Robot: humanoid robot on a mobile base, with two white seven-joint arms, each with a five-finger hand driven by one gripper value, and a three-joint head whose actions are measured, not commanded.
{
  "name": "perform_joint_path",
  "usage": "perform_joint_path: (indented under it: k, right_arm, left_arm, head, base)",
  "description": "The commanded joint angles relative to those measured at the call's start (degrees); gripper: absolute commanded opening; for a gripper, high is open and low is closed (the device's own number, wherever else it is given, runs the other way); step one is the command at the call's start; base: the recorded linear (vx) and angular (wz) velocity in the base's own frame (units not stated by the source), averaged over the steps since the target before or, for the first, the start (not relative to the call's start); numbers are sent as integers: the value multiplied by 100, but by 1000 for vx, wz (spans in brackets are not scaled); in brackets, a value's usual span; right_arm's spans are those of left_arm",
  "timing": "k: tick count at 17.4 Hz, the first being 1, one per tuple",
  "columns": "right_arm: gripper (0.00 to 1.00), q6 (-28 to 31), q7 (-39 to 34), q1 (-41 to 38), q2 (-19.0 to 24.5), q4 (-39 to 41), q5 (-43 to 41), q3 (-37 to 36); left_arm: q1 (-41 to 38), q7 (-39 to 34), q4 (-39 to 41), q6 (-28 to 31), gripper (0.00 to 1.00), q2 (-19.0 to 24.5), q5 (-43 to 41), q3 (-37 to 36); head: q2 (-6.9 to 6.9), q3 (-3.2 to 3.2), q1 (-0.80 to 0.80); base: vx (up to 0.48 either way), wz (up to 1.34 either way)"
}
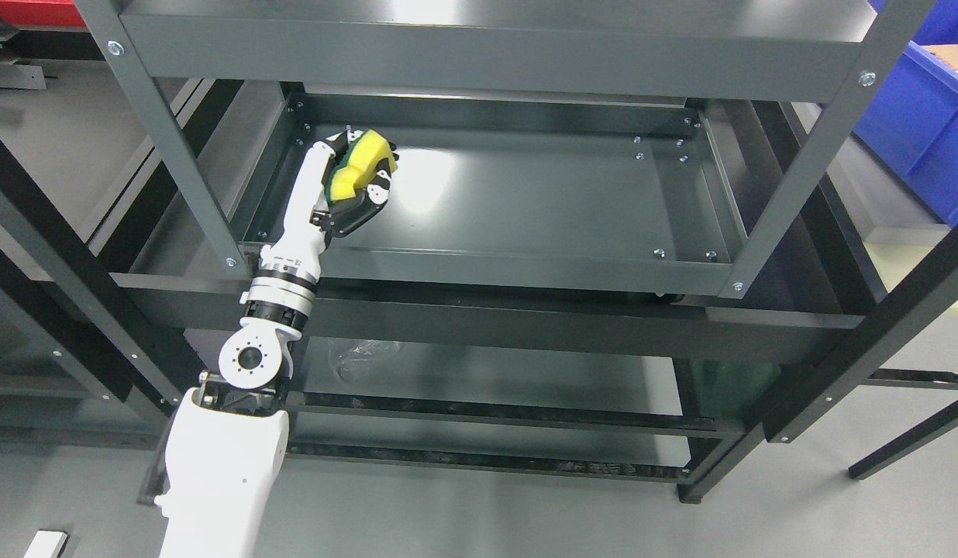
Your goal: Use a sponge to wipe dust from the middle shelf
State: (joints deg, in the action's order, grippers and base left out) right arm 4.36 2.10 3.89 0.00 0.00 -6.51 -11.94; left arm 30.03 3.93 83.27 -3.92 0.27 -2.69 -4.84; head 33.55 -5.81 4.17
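one hand works alone: the left hand (353, 182) reaches in over the front rail, fingers clamped around a yellow and green sponge (360, 163) at the rear left of the dark middle shelf (541, 201). blue bin (925, 139) far right.

The left arm rises from the lower left corner, its white forearm running up past a round elbow joint and a ringed silver wrist, then over the front lip of the shelf (525, 267). The left hand (353, 180) sits above the shelf's rear left corner, its black-and-white fingers (368, 203) curled around the sponge (359, 164), which bulges out yellow between them. The palm faces toward the shelf's middle, and the wrist is nearly in line with the forearm.
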Motion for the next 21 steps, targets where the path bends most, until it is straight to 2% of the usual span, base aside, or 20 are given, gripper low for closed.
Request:
perform_joint_path:
  k: [1, 8, 14, 21]
  right_arm:
    - [100, 4, 1, -2, -100, 100, 0, 7]
    - [100, 4, 1, 7, -100, 100, 0, 7]
    - [100, 4, 1, -2, -100, 100, 0, -1]
    - [100, 4, 1, -2, -100, 100, 0, -1]
  left_arm:
    - [-225, -15, 550, -29, 0, 73, 128, 641]
    - [-506, 12, 559, -196, 0, 73, 208, 344]
    - [-1060, 12, 1034, -179, 0, 73, 216, 369]
    - [-1060, 12, 1025, -126, 0, 73, 357, 264]
  head:
    - [0, 0, 0]
    - [0, 0, 0]
    - [0, 0, 0]
    - [0, 0, 0]
  base:
    - [0, 0]
    - [0, 0]
    - [1, 5]
    - [0, 3]
